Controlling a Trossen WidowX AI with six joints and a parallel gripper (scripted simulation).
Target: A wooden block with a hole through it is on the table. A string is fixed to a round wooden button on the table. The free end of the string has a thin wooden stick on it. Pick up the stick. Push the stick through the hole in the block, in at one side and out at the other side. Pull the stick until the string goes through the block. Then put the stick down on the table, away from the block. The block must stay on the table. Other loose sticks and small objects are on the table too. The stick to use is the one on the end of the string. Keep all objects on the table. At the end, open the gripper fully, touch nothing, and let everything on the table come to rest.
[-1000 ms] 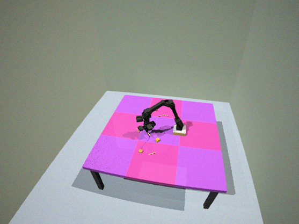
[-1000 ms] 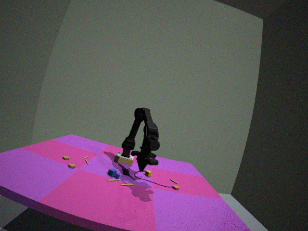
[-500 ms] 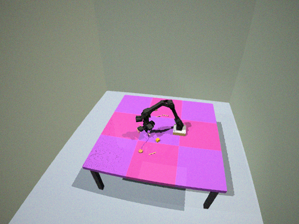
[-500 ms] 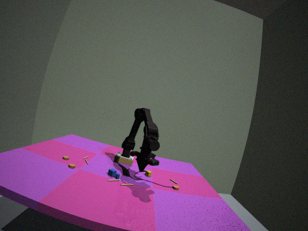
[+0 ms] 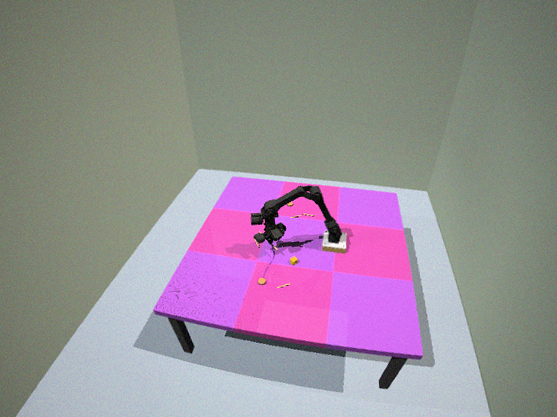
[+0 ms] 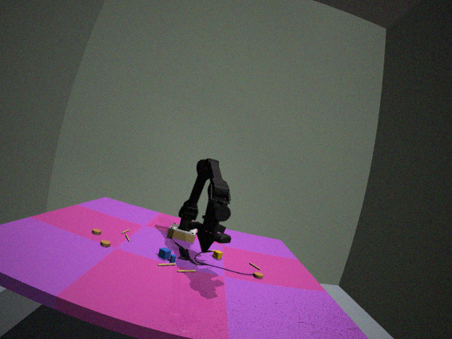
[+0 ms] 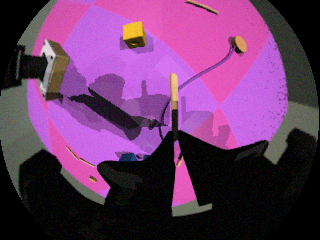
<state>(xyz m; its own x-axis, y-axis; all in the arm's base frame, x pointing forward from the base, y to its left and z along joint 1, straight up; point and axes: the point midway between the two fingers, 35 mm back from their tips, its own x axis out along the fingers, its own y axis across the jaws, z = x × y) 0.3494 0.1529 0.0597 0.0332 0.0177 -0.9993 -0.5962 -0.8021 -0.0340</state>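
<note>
Black fingers (image 5: 273,241) (image 6: 205,251) closed on slim wooden stick (image 7: 174,95), above bench (image 5: 374,314) (image 6: 145,292) (image 7: 200,25). Yellow holed block (image 5: 293,260) (image 6: 217,254) (image 7: 134,34) stands inward from bench edges; round wooden button (image 5: 262,281) (image 6: 258,275) (image 7: 240,44) lies nearer the bench's speckled corner.

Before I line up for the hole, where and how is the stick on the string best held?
Probably near its string end, from above, fingers across its thin width. The string curves in toward the gripper, while the stick juts out beyond the fingertips, leaving that end to lead.
</note>
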